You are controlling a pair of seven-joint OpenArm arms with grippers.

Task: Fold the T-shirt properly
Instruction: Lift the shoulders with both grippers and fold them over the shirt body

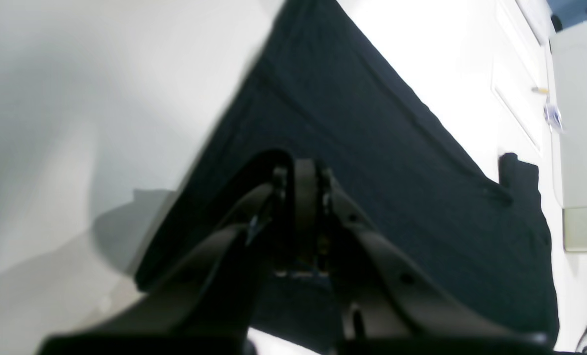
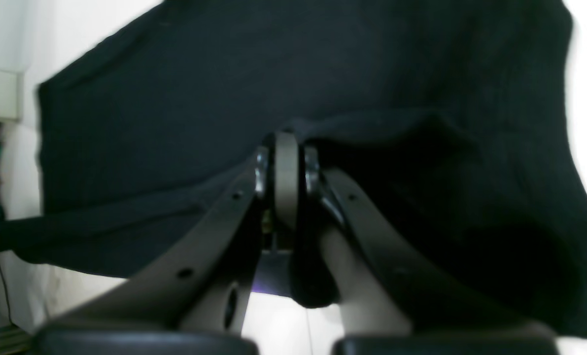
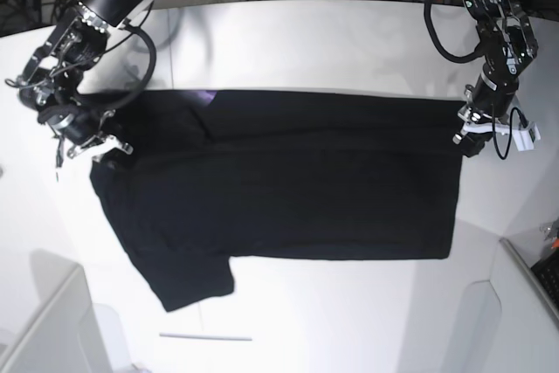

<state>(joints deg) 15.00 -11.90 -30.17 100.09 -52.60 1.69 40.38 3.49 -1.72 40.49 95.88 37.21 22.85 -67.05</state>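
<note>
Two robot arms reach down from the far side of a white table (image 3: 332,41), each gripping one end of a black T-shirt (image 3: 288,181). The left pincer (image 1: 305,172), at the base view's right, is pressed together on the cloth's edge; the right pincer (image 2: 286,148) pinches a bunched fold at the opposite end. The T-shirt lies spread across the table, plain black side up, one short sleeve (image 3: 196,281) trailing toward the near edge.

One black T-shirt (image 3: 288,189), two robot arms, each with one gripper: left gripper (image 3: 465,133), right gripper (image 3: 94,148).
</note>
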